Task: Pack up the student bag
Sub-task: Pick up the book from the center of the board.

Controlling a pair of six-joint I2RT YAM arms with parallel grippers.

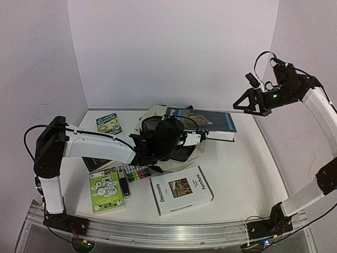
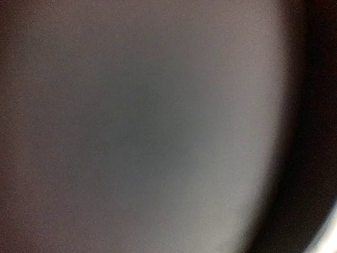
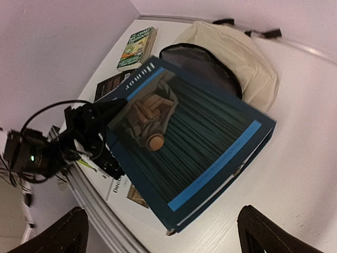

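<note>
While the right arm hangs high and well off to the right of the student bag (image 1: 156,114), the bag itself sits near the middle of a white table (image 1: 247,163). It is a soft cream backpack, and its mouth gapes to show dark grey lining. A large blue book (image 1: 205,120) is held tilted in the air above the bag by the left gripper, with one end over the open mouth and the other sticking out to the bag's right. The left gripper (image 1: 160,138) is up above the bag, right against the book's edge. Its fingers are hidden, and the left wrist camera gives only a dark grey blur, but they stand a little apart, closed on the book. The right gripper (image 1: 239,104) is up in the air with its fingers (image 3: 63,232) spread wide and nothing between them. Far to the bag's left lies a small green book (image 1: 109,123). Just in front of the bag lies a white book (image 1: 181,190) titled "Decorate Furniture". To the bag's near left are a green booklet (image 1: 107,191), a row of coloured markers (image 1: 138,173) and a black book (image 1: 97,162) partly under the left arm.
</note>
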